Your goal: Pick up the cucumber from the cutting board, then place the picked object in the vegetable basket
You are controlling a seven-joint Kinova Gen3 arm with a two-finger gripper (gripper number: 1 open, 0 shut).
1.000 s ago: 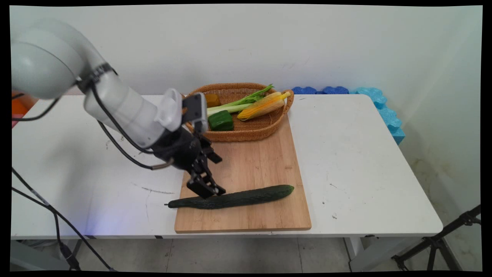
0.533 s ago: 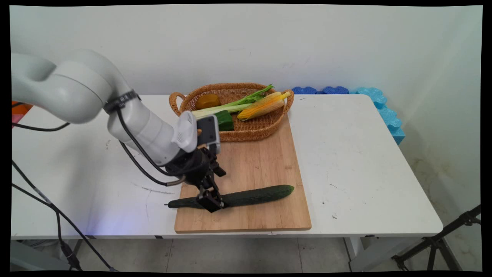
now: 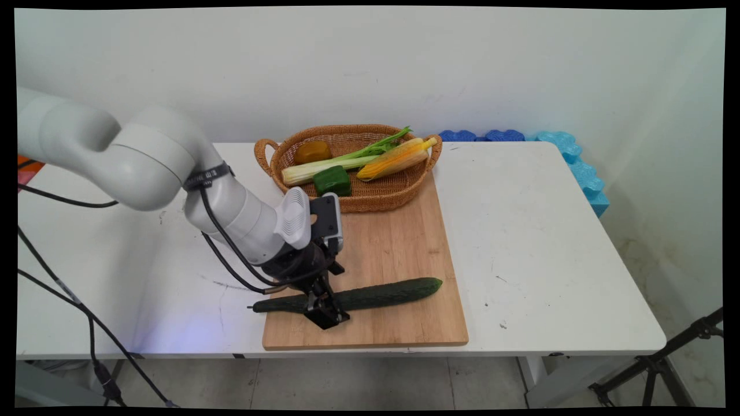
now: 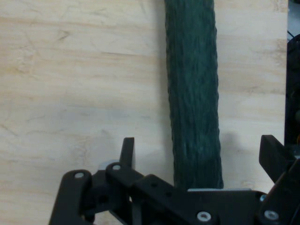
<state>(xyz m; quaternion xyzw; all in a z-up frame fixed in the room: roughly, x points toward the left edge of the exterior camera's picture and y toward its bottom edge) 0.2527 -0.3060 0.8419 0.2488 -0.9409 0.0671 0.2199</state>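
**A:** Fingers (image 4: 127, 150) are apart, one on each side of the cucumber (image 4: 194, 93), and neither touches it. The cucumber lies flat on the board (image 4: 70, 70) and runs straight out ahead of the fingers.

**B:** Centred?

**A:** Gaps look about even. My call: any squeeze should be square across and gentle. It's round and would likely roll out of a skewed pinch. The tips look close to the board, so watch for scraping.

**B:** Main view add anything?

**A:** Yes. The fingers (image 3: 329, 316) sit near the middle, a little toward the stem end, so a good length of the cucumber (image 3: 381, 293) lies to each side of them. I wouldn't expect it to tip much if lifted. The basket (image 3: 376, 202) is well beyond the fingers, on the far end of the board on the surface (image 3: 532, 242). Only the hand view shows the side gaps.
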